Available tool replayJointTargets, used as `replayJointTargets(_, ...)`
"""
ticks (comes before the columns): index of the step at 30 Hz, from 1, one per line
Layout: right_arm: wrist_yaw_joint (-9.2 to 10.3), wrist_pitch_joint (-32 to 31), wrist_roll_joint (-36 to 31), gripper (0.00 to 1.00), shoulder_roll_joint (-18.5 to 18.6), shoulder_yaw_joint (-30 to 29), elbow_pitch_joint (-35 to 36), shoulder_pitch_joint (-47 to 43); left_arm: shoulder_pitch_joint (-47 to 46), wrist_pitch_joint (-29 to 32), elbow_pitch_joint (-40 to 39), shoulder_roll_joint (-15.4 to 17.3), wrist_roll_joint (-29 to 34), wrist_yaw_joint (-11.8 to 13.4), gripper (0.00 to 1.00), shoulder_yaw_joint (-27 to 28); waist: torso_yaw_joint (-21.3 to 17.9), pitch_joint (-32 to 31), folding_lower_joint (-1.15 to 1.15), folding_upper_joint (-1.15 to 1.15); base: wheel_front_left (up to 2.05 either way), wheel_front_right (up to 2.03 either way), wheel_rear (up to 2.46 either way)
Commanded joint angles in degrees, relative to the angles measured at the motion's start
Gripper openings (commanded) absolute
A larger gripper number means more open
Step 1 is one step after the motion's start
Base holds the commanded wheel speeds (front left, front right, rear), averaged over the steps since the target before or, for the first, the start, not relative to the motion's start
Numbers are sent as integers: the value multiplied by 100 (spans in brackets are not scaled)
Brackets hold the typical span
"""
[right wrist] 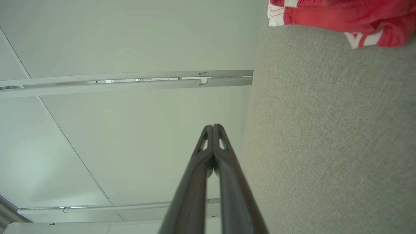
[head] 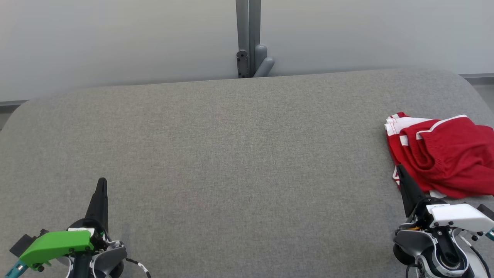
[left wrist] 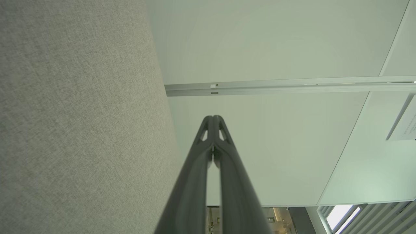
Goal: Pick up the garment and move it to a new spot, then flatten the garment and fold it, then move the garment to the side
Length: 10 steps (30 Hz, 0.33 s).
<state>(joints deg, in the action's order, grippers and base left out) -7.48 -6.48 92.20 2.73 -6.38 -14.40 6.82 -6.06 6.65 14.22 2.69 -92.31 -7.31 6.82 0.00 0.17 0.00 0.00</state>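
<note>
Left hand (head: pixel 102 181) closed, right hand (head: pixel 400 167) closed

Left gripper (head: pixel 102 183) has a green cover (head: pixel 58 243) — right gripper (head: pixel 400 170) a white cover (head: pixel 459 216).

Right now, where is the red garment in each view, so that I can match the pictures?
Head view: garment at the right edge, mid-height, lying on the table, just beyond the right tool.
Right wrist view: top right corner, lying on the table.
Left wrist view: table at left, wall at right, left tool in the middle.
Shared landmark: the grey table, in all three views.
</note>
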Motion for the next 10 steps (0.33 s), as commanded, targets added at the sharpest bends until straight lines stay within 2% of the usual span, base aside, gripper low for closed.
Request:
replayJointTargets(1,-2,-14,38,0,28,-6,31,-58,-63,17,-20,36,-13,-38,0,1,0,0,0,0,0,0,0)
replayJointTargets(10,-2,-14,38,0,28,-6,31,-58,-63,16,-20,36,-13,-38,0,1,0,0,0,0,0,0,0)
